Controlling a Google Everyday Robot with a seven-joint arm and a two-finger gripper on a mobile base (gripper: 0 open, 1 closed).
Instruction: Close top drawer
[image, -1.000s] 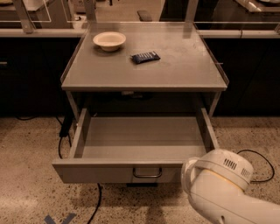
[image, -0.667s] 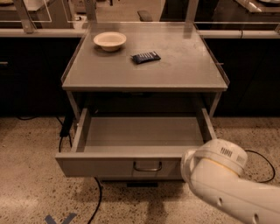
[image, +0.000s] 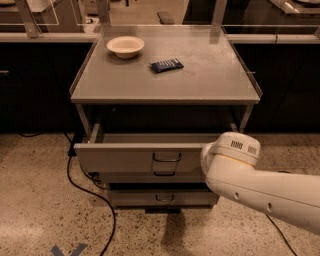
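One wide, shallow grey metal top drawer (image: 125, 157) stands part-open at frame centre. Your claw (image: 210, 159) sits centre-right at its front's right end; you cannot tell whether it is open or closed. Rigid, likely free-sliding: push the flat panel near the dark loop handle (image: 167, 157).

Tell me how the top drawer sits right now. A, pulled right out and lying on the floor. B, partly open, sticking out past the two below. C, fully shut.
B: the top drawer has its front panel out ahead of the lower drawers, with a strip of its inside showing. The gripper is hidden behind the white arm at the drawer's right end.
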